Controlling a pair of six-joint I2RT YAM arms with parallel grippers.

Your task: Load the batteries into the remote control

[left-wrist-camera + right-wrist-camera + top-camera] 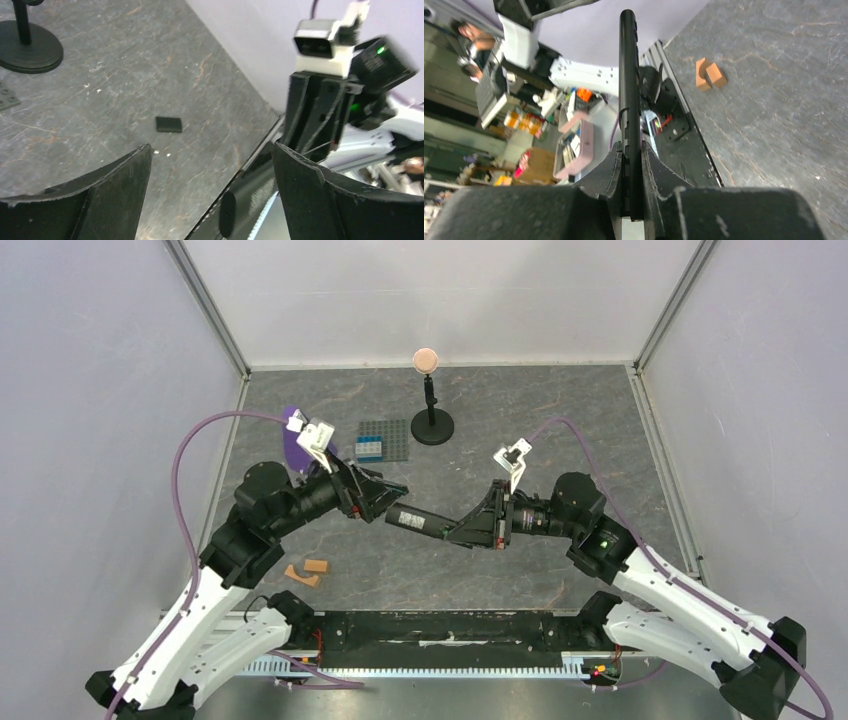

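1. Here, the right tool pinched the remote control by one end, clear of the counter.
2. Its long axis ran straight toward the spread left tool, whose fingers flanked the free tip.
3. No batteries showed.

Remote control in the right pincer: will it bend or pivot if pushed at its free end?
Probably stiff: the remote control juts straight from a one-end grip. It might pivot, as the right pincer clamps only that end.

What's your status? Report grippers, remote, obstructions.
Right gripper shut on slim black remote control bar, held aloft. Left gripper open at its free end. Batteries not in view. Small black plate loose on table.
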